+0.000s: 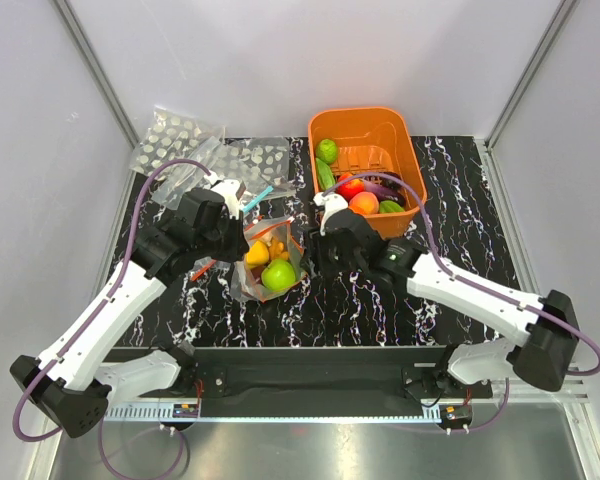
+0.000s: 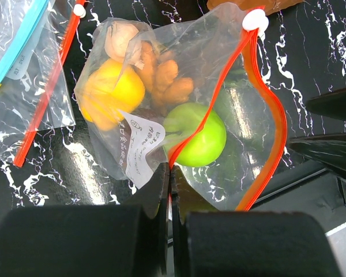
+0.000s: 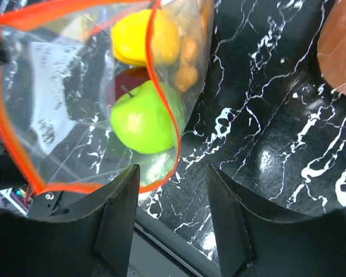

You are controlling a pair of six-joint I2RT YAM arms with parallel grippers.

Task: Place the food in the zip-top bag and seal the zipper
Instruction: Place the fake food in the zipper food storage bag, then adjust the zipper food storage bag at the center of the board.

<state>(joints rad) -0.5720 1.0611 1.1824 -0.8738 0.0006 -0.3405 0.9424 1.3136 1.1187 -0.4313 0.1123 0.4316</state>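
Note:
The clear zip-top bag (image 1: 265, 262) lies mid-table with its mouth gaping. Inside it are a green apple (image 2: 199, 135), a yellow pepper (image 2: 112, 92) and orange pieces (image 2: 167, 81). My left gripper (image 2: 172, 173) is shut on the red-orange zipper (image 2: 219, 86) of the left lip; from above, the left gripper (image 1: 235, 250) sits at the bag's left side. My right gripper (image 3: 173, 173) is open and empty, just right of the bag's mouth (image 3: 57, 104), and the apple (image 3: 141, 121) lies ahead of its left finger. More food, a tomato (image 1: 350, 187) and a cucumber (image 1: 324, 175) among it, fills the basket.
The orange basket (image 1: 395, 140) stands at the back right, close behind the right gripper (image 1: 310, 258). White-spotted bags (image 1: 175, 135) lie at the back left. A blue-stripped bag (image 2: 17, 46) and another red-stripped one (image 2: 46, 81) lie left of the open bag.

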